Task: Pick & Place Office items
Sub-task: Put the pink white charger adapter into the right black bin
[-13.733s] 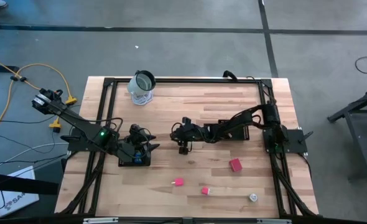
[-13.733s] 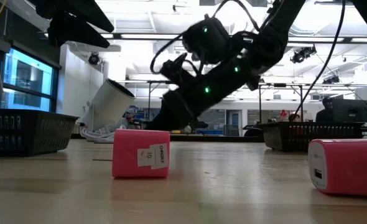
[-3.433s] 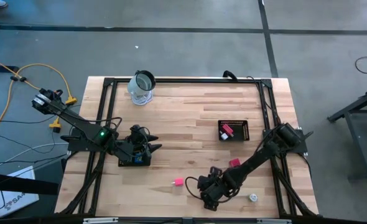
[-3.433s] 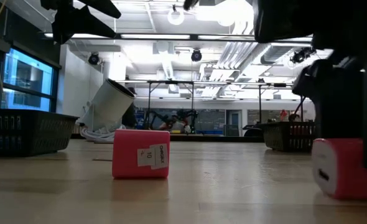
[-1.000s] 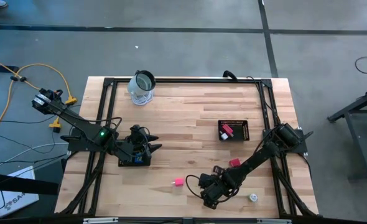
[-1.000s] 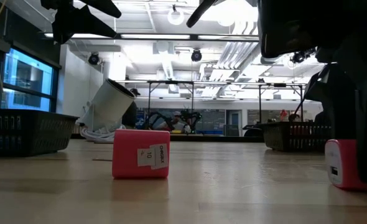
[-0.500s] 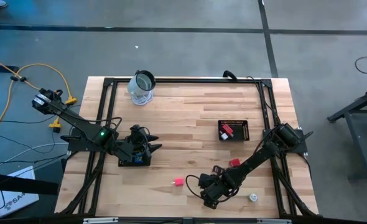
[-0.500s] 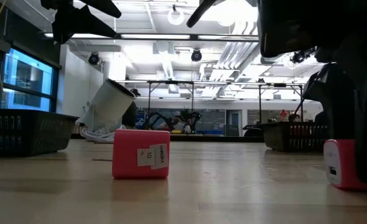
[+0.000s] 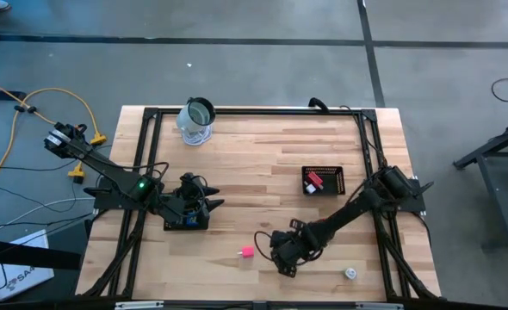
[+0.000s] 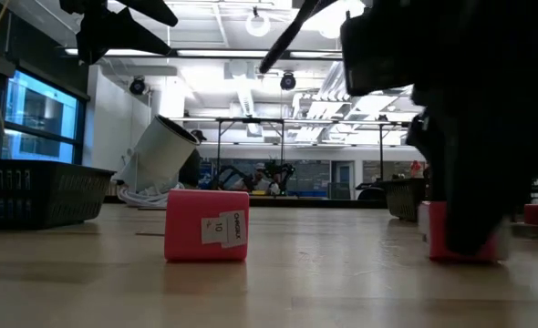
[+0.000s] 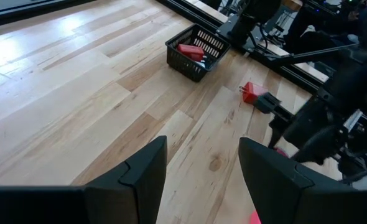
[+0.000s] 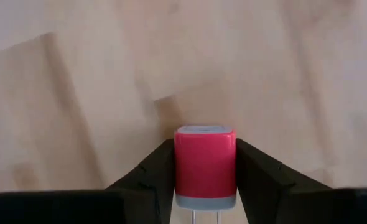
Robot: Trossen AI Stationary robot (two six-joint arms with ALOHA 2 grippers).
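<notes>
My right gripper (image 9: 281,255) is near the table's near edge, shut on a pink charger block (image 12: 204,163) with a grey face and two prongs. In the low view that block (image 10: 460,239) shows under the dark gripper. A second pink block (image 9: 248,251) with a white label (image 10: 222,228) rests flat on the wood just left of it. A whitish round piece (image 9: 350,273) lies near the near edge. A red block (image 11: 249,92) lies on the wood. My left gripper (image 11: 202,165) is open and waits above the left black tray (image 9: 188,217). My right gripper pinches the pink charger block by its two opposite side faces (image 12: 178,167), one finger (image 12: 152,177) on each side, coming from above and pointing down. The grey pronged face is toward the wrist. Whether the block's underside is off the wood, I cannot tell.
A small black mesh tray (image 9: 323,181) with red pieces sits on the table's right half. A white cylinder stands tilted at the far edge. Black frame rails (image 9: 254,110) run round the table. Bare wood lies at the middle (image 9: 254,172).
My right gripper has moved toward the table's left and a little toward the far edge, carrying the pink charger block with it. In the low view the block has shifted left and looks smaller. The fingers stay shut on it.
</notes>
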